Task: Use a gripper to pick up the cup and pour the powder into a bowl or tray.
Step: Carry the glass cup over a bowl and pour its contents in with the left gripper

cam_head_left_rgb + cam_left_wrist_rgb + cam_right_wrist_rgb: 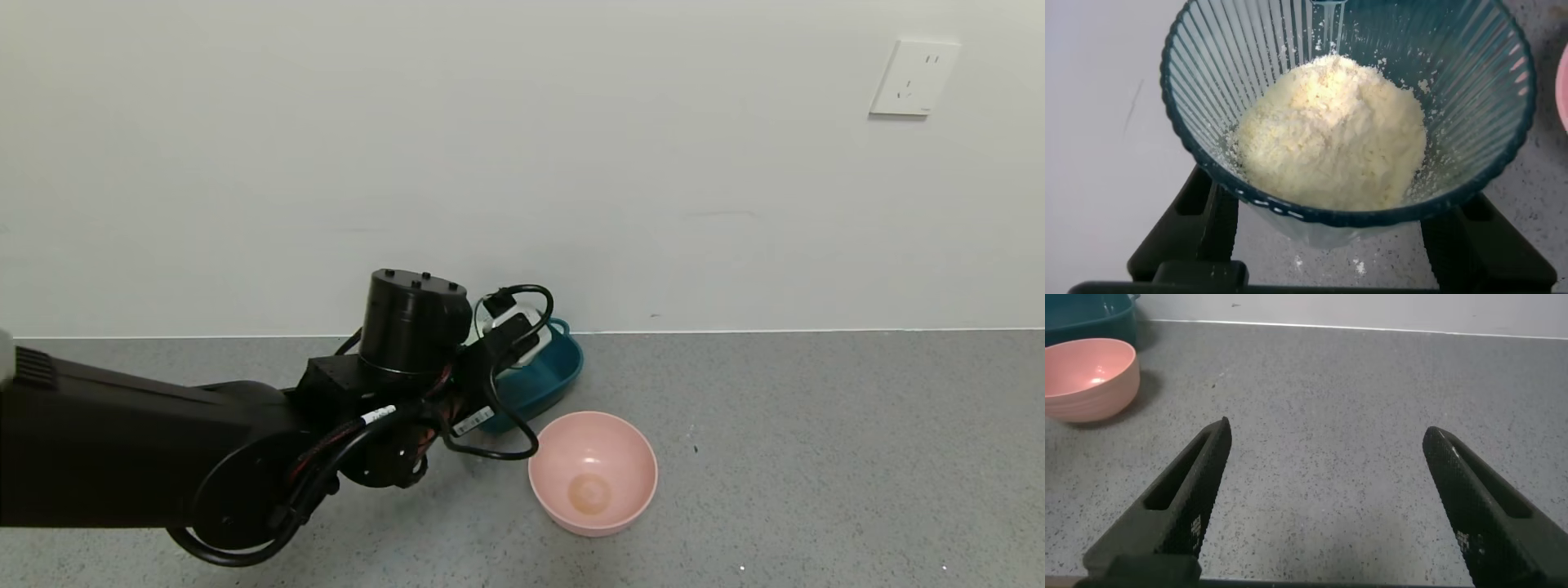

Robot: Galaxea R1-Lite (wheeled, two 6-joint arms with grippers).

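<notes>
The left gripper (pixel 1331 233) is seen clamped on the cup (pixel 1347 106), one black finger (pixel 1204 224) pressed against each side of the ribbed, see-through blue-green wall. Inside the cup a decent heap of cream-coloured powder (pixel 1331 139) is piled up, with a few grains stuck to the ribs and a few specks scattered on the counter underneath.

In the head view the left arm (pixel 245 425) is stretched in from the left, its wrist held over the near edge of the dark teal tray (pixel 547 380), which sits back by the wall. The cup itself can't really be made out from that angle, since it's hidden behind the wrist and cables.

Just beside the tray, nearer the robot, the pink bowl (pixel 593 472) is sat upright on the grey speckled counter (pixel 816 457). Only a brownish spot is visible at its inside bottom. What's in the tray can't be told.

The right gripper (pixel 1327 514) is parked high over bare counter, its fingers spread wide apart with nothing between them, the bowl and tray well off to one side.
</notes>
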